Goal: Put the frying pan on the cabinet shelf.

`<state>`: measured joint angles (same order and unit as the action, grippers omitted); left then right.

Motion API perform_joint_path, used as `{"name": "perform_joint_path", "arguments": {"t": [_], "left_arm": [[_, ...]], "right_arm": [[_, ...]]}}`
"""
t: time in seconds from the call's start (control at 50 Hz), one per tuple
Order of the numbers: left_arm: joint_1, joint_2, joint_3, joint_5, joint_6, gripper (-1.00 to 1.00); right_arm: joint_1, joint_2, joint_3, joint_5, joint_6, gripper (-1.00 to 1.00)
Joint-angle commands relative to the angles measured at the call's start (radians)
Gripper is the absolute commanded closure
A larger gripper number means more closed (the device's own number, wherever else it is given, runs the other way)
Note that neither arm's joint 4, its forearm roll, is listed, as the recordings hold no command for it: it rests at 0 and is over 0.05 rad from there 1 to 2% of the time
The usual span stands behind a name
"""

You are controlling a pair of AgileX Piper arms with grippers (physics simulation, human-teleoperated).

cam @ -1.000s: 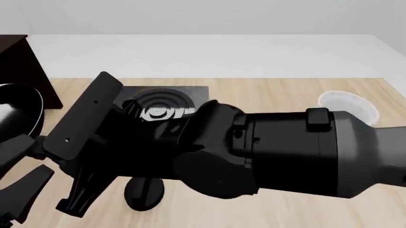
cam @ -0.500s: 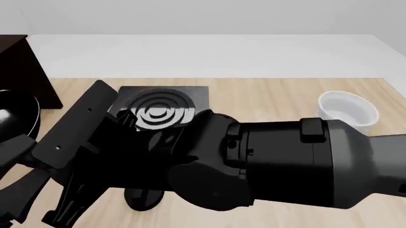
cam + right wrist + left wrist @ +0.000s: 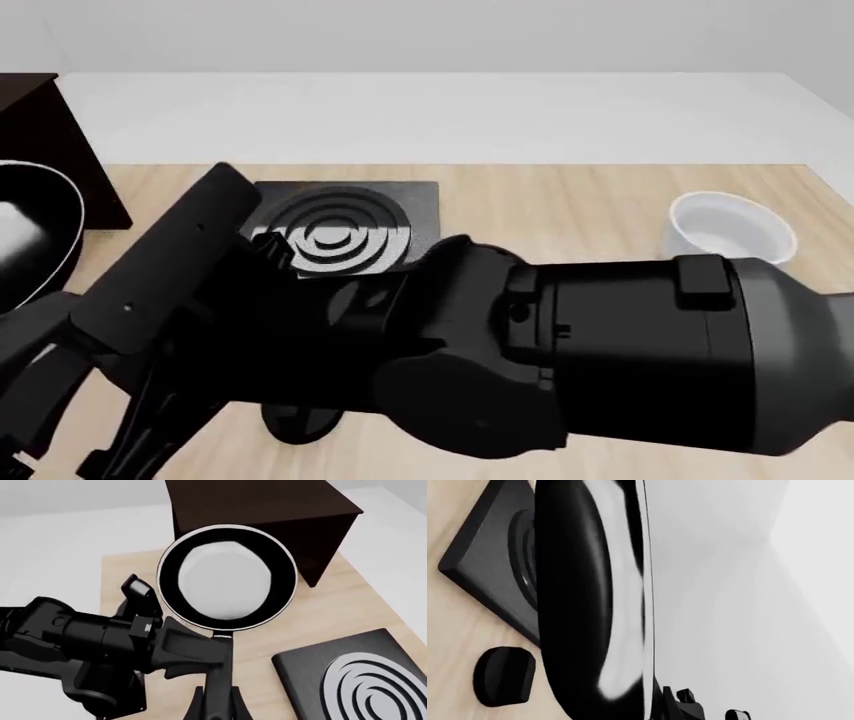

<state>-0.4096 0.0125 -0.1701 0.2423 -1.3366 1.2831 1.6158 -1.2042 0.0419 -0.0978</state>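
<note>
The frying pan (image 3: 227,577) hangs in the air just in front of the dark brown cabinet, whose shelf (image 3: 260,500) lies beyond it and bare. Its slim handle (image 3: 218,675) runs back between the fingers of my right gripper (image 3: 217,707), which looks shut on it. My left gripper (image 3: 203,652) comes in from the side and is shut on the handle close to the pan bowl. In the front view the frying pan (image 3: 27,240) shows only at the far left edge, beside the cabinet (image 3: 47,140). The left wrist view shows the frying pan (image 3: 580,605) edge-on and very close.
A black stove plate (image 3: 340,225) with silver rings lies on the wooden table behind my right arm (image 3: 574,350), which fills the foreground. A white pot (image 3: 731,228) stands at the right. A round black disc (image 3: 300,420) sits near the front edge.
The pan dipped, then rose a little at the left edge, and its inside now shows a pale sheen. My right arm dropped, then came nearer the camera.
</note>
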Motion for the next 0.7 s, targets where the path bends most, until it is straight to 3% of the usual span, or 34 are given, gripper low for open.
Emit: {"name": "perform_joint_path", "arguments": {"t": [0.02, 0.6, 0.62, 0.7], "left_arm": [[0.038, 0.016, 0.029, 0.008, 0.009, 1.0], [0.106, 0.015, 0.002, 0.01, 0.02, 1.0], [0.106, 0.015, 0.001, 0.01, 0.022, 1.0], [0.105, 0.015, -0.006, 0.014, 0.026, 1.0]], "right_arm": [[0.052, -0.055, -0.014, -0.018, -0.007, 1.0], [0.044, -0.081, 0.033, -0.023, 0.032, 1.0], [0.041, -0.082, 0.038, -0.024, 0.029, -1.0], [0.039, -0.087, 0.042, -0.02, 0.033, -1.0]]}}
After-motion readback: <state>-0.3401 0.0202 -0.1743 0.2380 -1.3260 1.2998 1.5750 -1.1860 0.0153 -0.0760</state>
